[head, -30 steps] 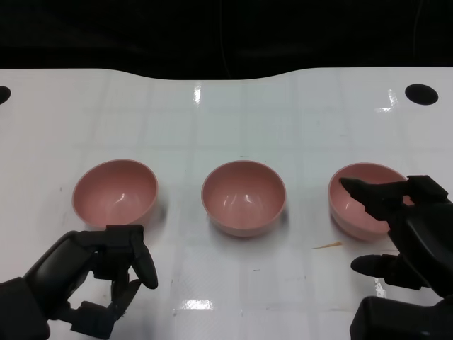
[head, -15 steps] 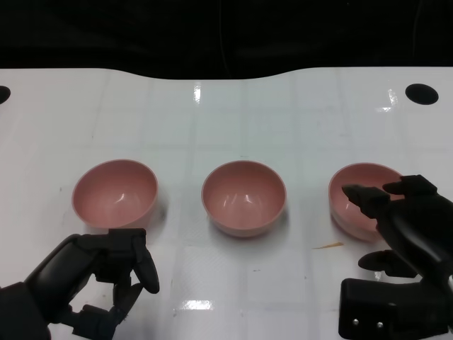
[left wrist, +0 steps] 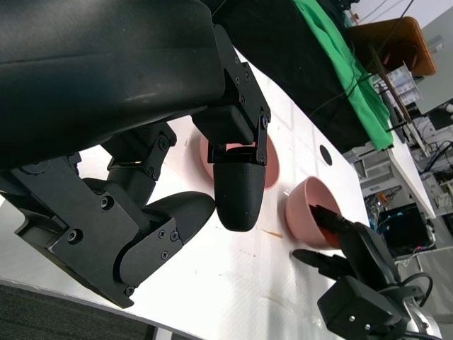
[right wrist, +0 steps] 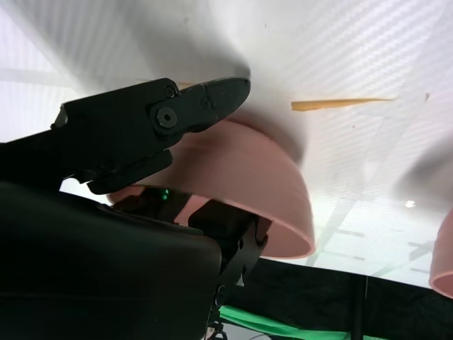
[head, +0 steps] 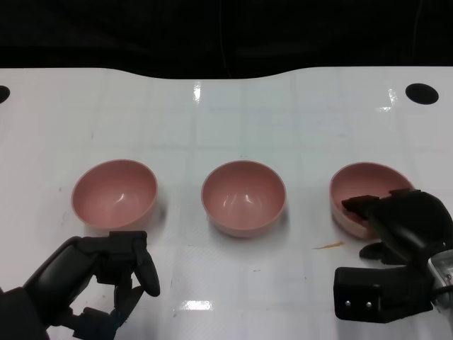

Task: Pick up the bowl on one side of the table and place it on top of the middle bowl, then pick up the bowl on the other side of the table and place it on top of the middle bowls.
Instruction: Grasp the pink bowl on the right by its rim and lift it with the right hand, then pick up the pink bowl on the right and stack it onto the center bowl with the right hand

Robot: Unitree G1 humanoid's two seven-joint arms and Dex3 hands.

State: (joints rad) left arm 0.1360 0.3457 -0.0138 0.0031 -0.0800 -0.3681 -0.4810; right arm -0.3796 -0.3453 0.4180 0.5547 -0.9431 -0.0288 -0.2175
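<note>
Left hand point(head: 99, 280) sits low at the near edge of the white bench point(head: 233, 120), fingers curled in with nothing between them, just short of the left bowl point(head: 115, 193) and not touching it. That bowl stands upright and pink, well apart from the middle bowl point(head: 243, 197), which also stands upright at the centre of the row. Further along, a thin orange sliver point(head: 328, 246) lies on the bench just in front of the right bowl point(head: 362, 197). Now the action: the right hand point(head: 396, 227) is on that bowl's near side, one finger hooked over the rim into the hollow and another below, on the outside. The right wrist view confirms it, a black finger point(right wrist: 191, 106) just outside the pink outer wall with the rest of the hand on the inner side, so the wall is between them but not yet pinched. The bowl looks tipped a little, though it is still on the bench.
</note>
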